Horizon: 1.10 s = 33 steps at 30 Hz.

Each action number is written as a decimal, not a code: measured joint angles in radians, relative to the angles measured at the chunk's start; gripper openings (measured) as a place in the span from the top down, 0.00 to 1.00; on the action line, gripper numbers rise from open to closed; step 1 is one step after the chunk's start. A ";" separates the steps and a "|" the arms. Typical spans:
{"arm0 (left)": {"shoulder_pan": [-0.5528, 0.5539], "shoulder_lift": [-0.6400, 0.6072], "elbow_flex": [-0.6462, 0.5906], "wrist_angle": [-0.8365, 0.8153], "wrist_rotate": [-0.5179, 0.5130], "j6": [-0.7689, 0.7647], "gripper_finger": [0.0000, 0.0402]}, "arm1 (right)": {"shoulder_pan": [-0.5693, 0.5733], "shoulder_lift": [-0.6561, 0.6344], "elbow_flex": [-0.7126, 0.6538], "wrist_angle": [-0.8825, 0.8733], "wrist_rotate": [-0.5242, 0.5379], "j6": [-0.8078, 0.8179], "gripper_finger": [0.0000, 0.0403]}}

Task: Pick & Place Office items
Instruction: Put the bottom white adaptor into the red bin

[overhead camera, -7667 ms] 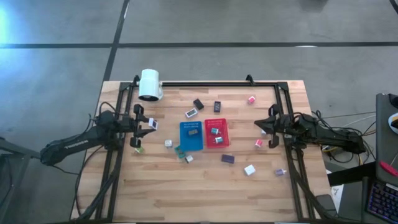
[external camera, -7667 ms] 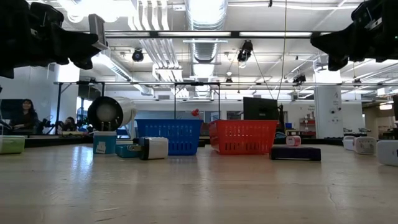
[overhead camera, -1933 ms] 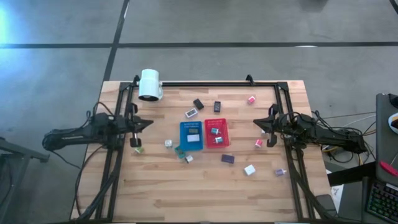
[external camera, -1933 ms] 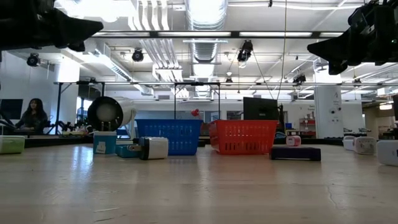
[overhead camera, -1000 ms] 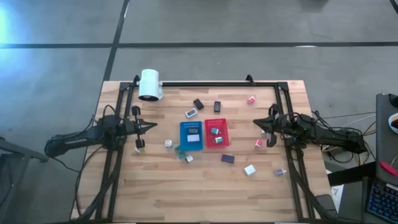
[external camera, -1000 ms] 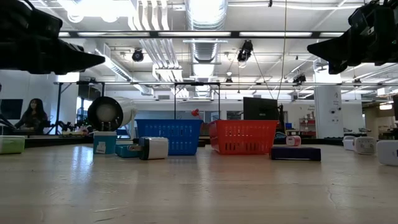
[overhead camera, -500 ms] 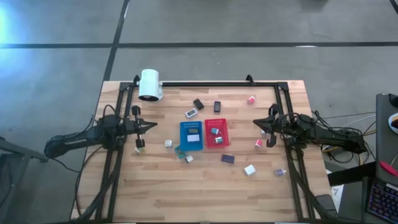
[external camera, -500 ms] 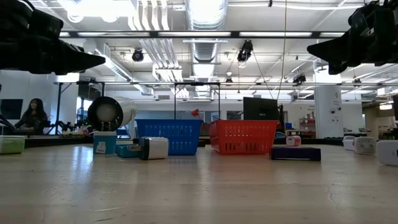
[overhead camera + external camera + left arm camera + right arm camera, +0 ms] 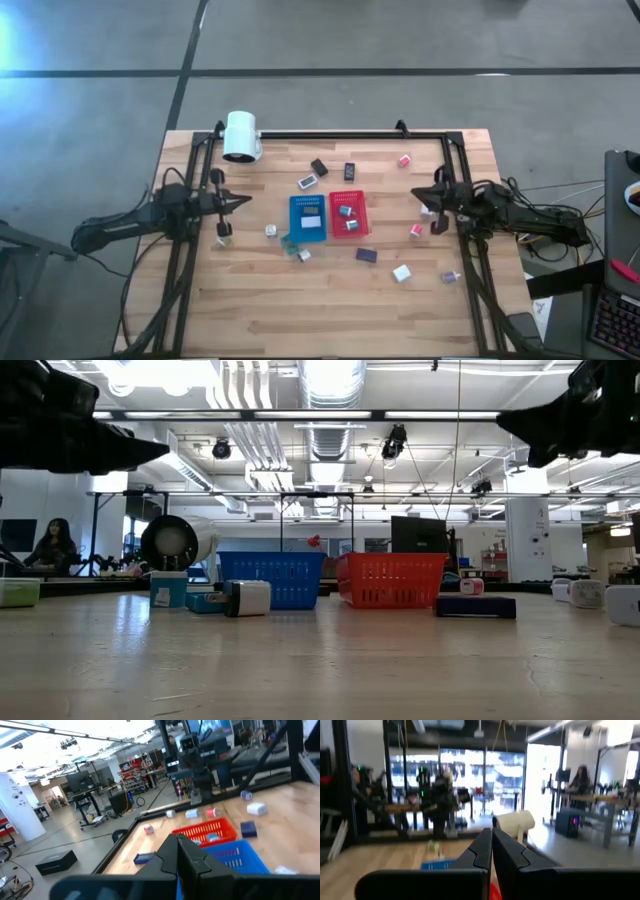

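Small office items lie scattered on the wooden table [image 9: 330,300]: black blocks [image 9: 319,167], a pink piece [image 9: 404,160], a white block [image 9: 402,272], a dark purple block [image 9: 366,255], a green piece [image 9: 224,240]. A few more lie inside the blue tray [image 9: 308,217] and the red tray [image 9: 349,212]. My left gripper [image 9: 243,202] hovers left of the blue tray, shut and holding nothing, its fingers meeting in the left wrist view [image 9: 177,842]. My right gripper [image 9: 418,198] hovers right of the red tray, also shut and holding nothing [image 9: 491,837].
A white cylindrical lamp head [image 9: 241,136] lies at the far left corner. A black frame [image 9: 330,134] runs along the far edge and down both sides. The near third of the table is bare wood. A person [image 9: 45,545] sits in the room beyond.
My right gripper has risen a little; in the low view it now sits higher than half a second ago. My left gripper has kept still, and no item has moved.
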 joint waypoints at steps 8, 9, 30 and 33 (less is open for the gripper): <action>0.002 0.012 0.116 0.061 -0.036 -0.146 1.00 | 0.000 0.002 0.000 0.060 0.082 -0.029 0.98; 0.002 0.022 0.134 0.068 -0.041 -0.174 1.00 | -0.002 0.006 0.001 0.060 0.087 -0.029 0.98; 0.008 0.421 0.211 0.176 -0.223 -0.110 1.00 | -0.002 0.321 0.163 0.135 0.105 -0.061 0.98; 0.008 0.447 0.225 0.180 -0.223 -0.114 1.00 | -0.002 0.425 0.192 0.129 0.105 -0.081 0.98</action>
